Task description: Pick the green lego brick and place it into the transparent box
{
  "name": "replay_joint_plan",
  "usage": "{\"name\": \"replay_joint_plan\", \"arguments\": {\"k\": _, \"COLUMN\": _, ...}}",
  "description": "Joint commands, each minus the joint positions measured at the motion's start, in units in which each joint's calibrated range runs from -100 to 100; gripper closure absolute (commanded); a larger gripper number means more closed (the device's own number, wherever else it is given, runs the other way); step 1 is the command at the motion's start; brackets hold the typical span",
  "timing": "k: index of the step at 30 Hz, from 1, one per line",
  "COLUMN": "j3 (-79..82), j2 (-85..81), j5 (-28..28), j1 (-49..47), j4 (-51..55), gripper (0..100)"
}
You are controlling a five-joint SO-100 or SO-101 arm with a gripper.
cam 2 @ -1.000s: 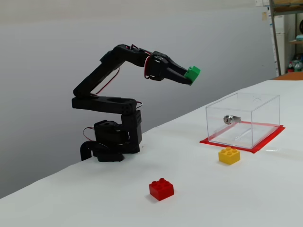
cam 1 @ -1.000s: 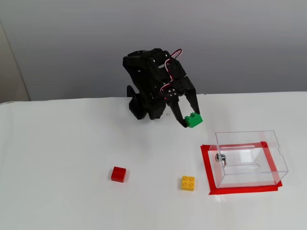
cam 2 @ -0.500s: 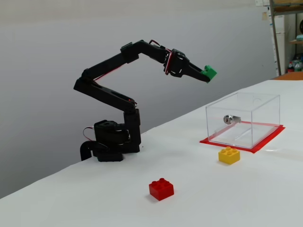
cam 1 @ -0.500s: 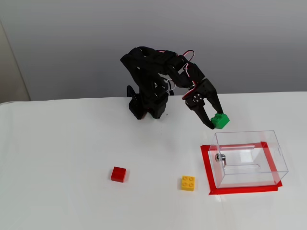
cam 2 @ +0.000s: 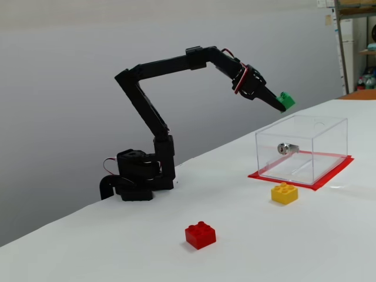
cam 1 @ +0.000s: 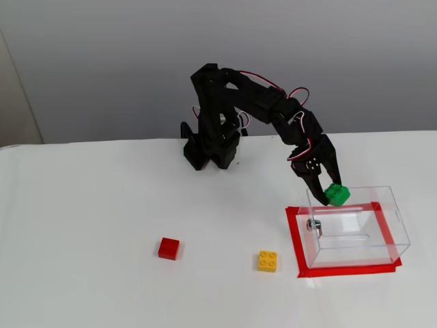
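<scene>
Green lego brick partly hidden behind the near tool fingertip; shelf [cam 2: 356,44] cut by right edge

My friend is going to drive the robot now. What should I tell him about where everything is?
Pincer: shut on the green brick, held up in the air.
Green brick: in both fixed views it hangs above the clear box, near its edge closest to the arm; it is not inside yet.
Clear box: stands on the red tape frame with nothing inside.
Red brick and yellow brick: lying on the table, leave them.
Done: brick picked up and carried over.
Left: move a little further over the box, probably lower, then open the pincer.
</scene>
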Motion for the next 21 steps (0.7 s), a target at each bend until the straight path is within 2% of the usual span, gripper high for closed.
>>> {"name": "replay_joint_plan", "arguments": {"k": 1, "j3": -9.28, "j2": 5.53, "j5": -0.04, "j1": -1.39, "j4": -0.66, "gripper": 90}}
{"name": "replay_joint_plan", "arguments": {"k": 7, "j3": -16.69, "j2": 13.42, "j5": 0.33, "j1": -3.76, "j4": -0.49, "gripper": 90}}
{"name": "replay_joint_plan", "arguments": {"k": 18, "j3": -16.78, "j2": 16.56, "j5": 0.17, "j1": -5.01, "j4": -0.58, "gripper": 90}}
{"name": "replay_joint_plan", "arguments": {"k": 21, "j3": -16.88, "j2": 16.64, "j5": 0.38, "j1": -5.01, "j4": -0.58, "gripper": 85}}
